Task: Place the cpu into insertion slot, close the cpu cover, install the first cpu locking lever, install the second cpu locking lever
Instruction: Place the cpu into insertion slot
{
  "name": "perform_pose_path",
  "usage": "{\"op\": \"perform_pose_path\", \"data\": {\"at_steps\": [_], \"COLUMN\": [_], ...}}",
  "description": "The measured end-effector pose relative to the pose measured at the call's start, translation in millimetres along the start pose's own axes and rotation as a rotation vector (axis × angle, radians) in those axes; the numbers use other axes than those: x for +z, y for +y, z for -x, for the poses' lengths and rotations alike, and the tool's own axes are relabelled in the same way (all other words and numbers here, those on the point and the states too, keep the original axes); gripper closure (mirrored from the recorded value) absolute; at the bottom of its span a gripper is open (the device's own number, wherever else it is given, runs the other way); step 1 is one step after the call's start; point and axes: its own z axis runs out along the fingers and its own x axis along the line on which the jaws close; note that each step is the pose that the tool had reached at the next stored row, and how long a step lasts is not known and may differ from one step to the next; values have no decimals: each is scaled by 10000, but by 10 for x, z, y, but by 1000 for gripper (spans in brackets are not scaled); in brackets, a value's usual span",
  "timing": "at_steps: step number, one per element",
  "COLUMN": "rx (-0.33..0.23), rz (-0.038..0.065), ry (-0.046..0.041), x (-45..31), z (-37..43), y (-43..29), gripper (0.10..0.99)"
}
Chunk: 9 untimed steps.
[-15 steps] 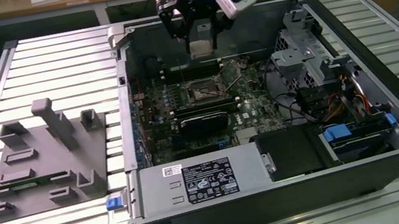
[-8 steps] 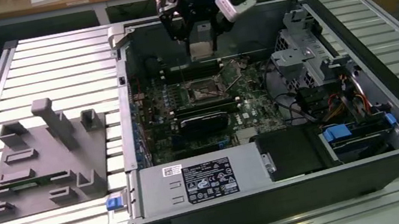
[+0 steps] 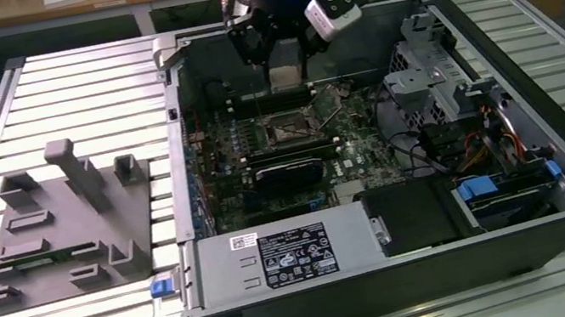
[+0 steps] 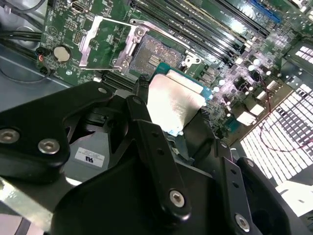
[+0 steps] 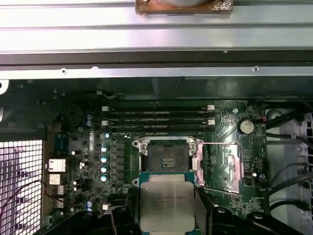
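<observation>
Slatted metal table (image 3: 63, 83) is carrying an open computer case (image 3: 563, 189). I am seeing the gripper (image 3: 289, 80) clamping the cpu (image 5: 167, 200), a flat square chip with a pale silvery top and teal rim, hanging over the board near the bare, dark-centred insertion slot (image 5: 167, 157). The cpu cover (image 5: 222, 166) is lying swung open beside it.

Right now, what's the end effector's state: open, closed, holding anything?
End effector: closed on the cpu, which is not yet in the empty insertion slot.
</observation>
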Motion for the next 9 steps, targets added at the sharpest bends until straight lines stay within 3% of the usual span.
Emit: {"op": "perform_pose_path", "data": {"at_steps": [9], "rx": [1], "rz": [-1], "ry": [0], "x": [152], "z": [2], "y": [-11], "gripper": [549]}}
